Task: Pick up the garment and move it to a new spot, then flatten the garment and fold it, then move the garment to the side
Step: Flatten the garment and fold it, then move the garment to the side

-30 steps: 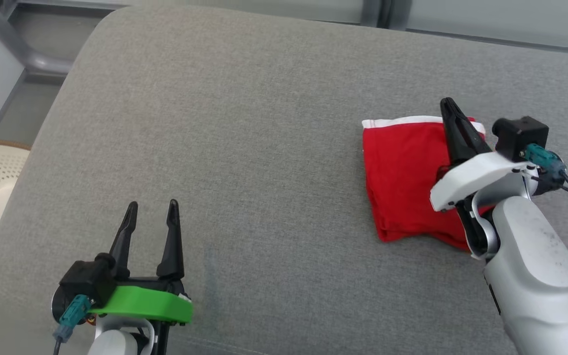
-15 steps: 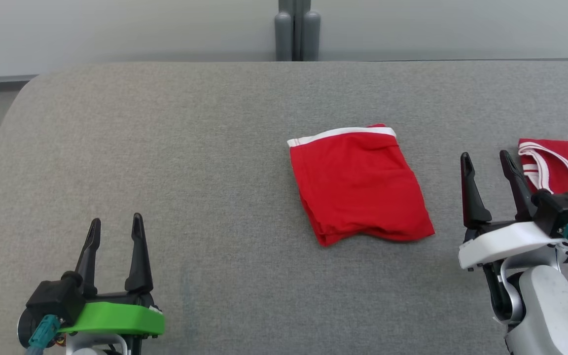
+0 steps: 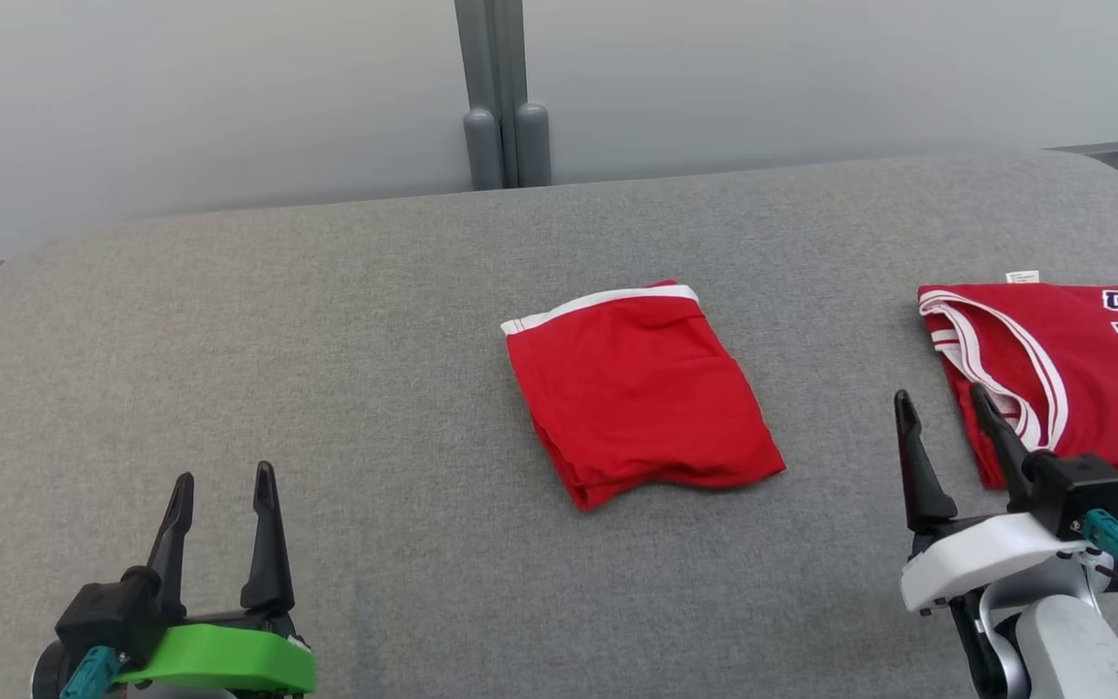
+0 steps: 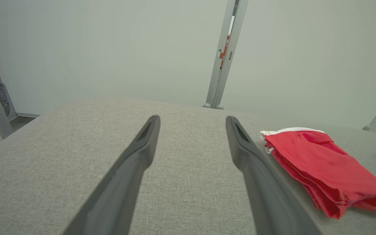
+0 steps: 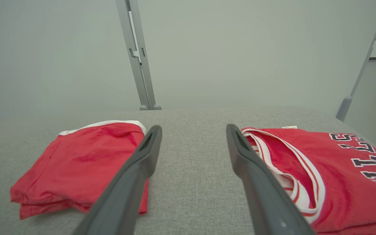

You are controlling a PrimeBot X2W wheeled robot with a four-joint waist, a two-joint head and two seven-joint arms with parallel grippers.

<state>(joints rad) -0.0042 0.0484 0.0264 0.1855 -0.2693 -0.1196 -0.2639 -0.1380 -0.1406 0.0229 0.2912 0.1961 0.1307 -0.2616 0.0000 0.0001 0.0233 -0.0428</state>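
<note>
folded red cloth garment with a white waistband (image 3: 637, 388) lies in the middle of the grey fabric cushion (image 3: 326, 320), its long axis running near to far with a slight tilt. my right gripper (image 3: 939, 398) is near it on the right, jaws wide and empty. my left gripper (image 3: 224, 474), also wide and empty, is well apart at the near left. i judge the right arm the one to reach leftward for it. a red lettered jersey (image 3: 1083, 369) lies flat just right of that gripper.

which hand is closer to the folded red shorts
Right. The right hand is open, a short gap right of the folded red shorts; the left hand is open, much farther to their left.
</note>
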